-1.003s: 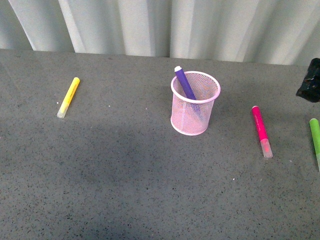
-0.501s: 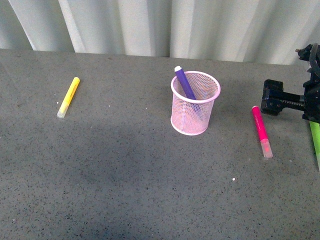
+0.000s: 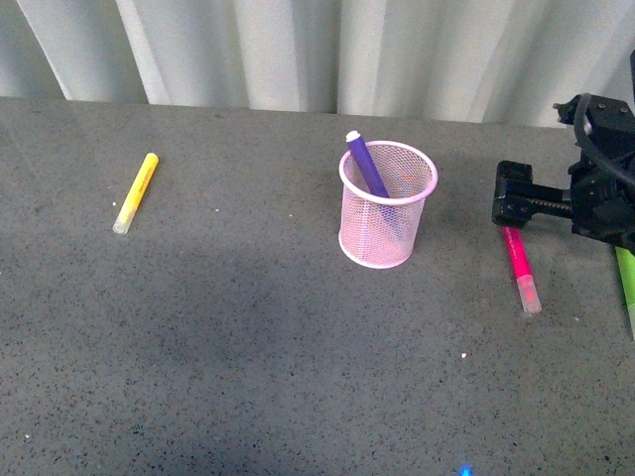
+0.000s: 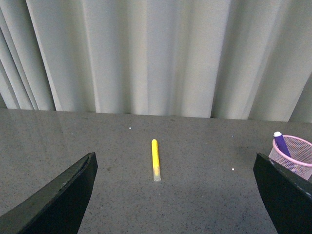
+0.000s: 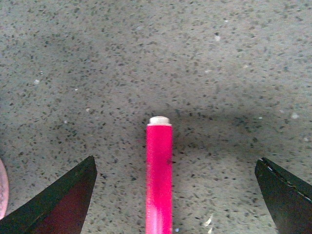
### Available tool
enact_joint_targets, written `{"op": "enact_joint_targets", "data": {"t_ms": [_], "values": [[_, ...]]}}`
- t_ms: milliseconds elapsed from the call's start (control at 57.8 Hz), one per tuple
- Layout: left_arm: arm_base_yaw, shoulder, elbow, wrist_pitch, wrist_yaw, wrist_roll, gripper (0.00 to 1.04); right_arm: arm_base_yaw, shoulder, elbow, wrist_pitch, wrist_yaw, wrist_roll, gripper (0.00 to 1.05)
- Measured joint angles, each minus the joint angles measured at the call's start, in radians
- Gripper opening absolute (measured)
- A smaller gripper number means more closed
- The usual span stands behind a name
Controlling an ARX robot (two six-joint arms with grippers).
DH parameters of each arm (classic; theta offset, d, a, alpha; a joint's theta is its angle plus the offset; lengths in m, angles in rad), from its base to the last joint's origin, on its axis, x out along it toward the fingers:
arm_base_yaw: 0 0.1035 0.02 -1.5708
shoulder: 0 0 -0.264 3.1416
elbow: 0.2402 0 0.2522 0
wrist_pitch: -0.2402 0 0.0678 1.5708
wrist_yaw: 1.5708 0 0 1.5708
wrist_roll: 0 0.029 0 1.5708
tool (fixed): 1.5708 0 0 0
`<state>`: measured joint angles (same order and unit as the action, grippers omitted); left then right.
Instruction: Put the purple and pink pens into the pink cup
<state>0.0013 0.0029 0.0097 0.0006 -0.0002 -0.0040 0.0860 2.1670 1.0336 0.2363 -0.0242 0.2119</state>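
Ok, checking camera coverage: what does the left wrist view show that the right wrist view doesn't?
Left wrist only: the yellow marker, the purple pen in the pink cup. Right wrist only: the pink pen between the fingers of the open right hand. Both: the grey table; the left hand is open too; a pink sliver at the right view's edge may be the cup.

Lab test bench: speckled grey tabletop (image 3: 248, 377), pleated pale curtain (image 3: 298, 50).
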Motion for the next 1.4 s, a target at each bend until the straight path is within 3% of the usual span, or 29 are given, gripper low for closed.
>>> {"op": "enact_joint_targets", "data": {"t_ms": [380, 795, 934, 1193, 1400], "values": [[0.000, 0.000, 0.000, 0.000, 0.000, 0.000, 0.98, 0.002, 0.054, 0.003, 0.064, 0.011, 0.009, 0.96], [0.000, 0.000, 0.000, 0.000, 0.000, 0.000, 0.98, -0.026, 0.058, -0.013, 0.073, 0.018, -0.002, 0.31], [0.000, 0.000, 0.000, 0.000, 0.000, 0.000, 0.98, -0.032, 0.054, -0.019, 0.076, 0.011, -0.003, 0.14], [0.000, 0.000, 0.000, 0.000, 0.000, 0.000, 0.98, -0.035, 0.043, -0.042, 0.107, 0.008, -0.008, 0.12], [0.000, 0.000, 0.000, 0.000, 0.000, 0.000, 0.98, -0.032, -0.038, -0.137, 0.348, 0.001, -0.045, 0.12]]}}
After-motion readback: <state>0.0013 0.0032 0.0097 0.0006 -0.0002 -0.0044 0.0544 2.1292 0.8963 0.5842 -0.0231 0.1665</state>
